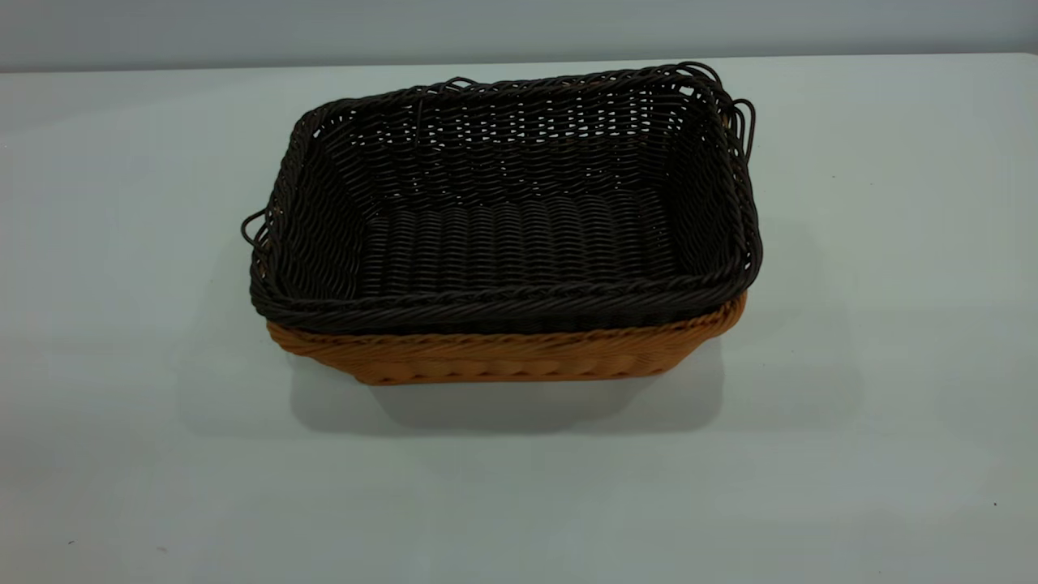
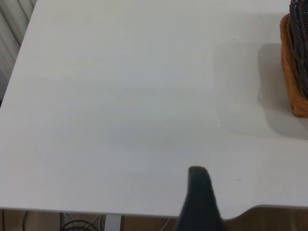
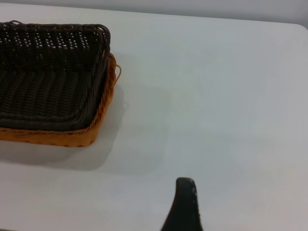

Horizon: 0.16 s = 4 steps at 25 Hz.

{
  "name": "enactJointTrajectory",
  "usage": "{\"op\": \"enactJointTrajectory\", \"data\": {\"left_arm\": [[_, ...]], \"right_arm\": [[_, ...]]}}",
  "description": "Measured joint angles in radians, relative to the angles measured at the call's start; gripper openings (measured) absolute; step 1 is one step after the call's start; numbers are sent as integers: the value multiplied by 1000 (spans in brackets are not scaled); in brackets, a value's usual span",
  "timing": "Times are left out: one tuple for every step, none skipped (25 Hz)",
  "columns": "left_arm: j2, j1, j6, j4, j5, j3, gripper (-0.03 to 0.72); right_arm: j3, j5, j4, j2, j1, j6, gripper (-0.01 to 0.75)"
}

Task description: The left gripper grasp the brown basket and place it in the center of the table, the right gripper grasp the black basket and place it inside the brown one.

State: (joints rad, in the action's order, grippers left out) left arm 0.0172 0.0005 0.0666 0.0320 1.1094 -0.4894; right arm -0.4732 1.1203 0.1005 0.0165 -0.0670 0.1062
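Black basket (image 1: 519, 235) sits nested inside the brown basket (image 1: 503, 357), its braided rim riding just above the orange-tan one, and the pair rests near the middle of the tabletop (image 1: 892, 365). Judged from that, both placements look done and the step in hand is the retreat. Neither arm appears in the exterior view. Each wrist view shows only one dark fingertip: the left gripper (image 2: 199, 202) hangs over bare tabletop near its edge, well apart from the baskets, and the right gripper (image 3: 184, 204) is likewise clear of them. Whether either pair of fingers is apart or together I cannot tell. Nothing is held. Next calls only for parking both arms.
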Motion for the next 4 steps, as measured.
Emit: {"op": "enactJointTrajectory", "data": {"left_arm": [[0, 0, 0, 0, 0, 0, 494], [0, 0, 0, 0, 0, 0, 494], [0, 0, 0, 0, 0, 0, 494], [0, 0, 0, 0, 0, 0, 494]], "right_arm": [[0, 0, 0, 0, 0, 0, 552], [0, 0, 0, 0, 0, 0, 552], [0, 0, 0, 0, 0, 0, 552], [0, 0, 0, 0, 0, 0, 552]]}}
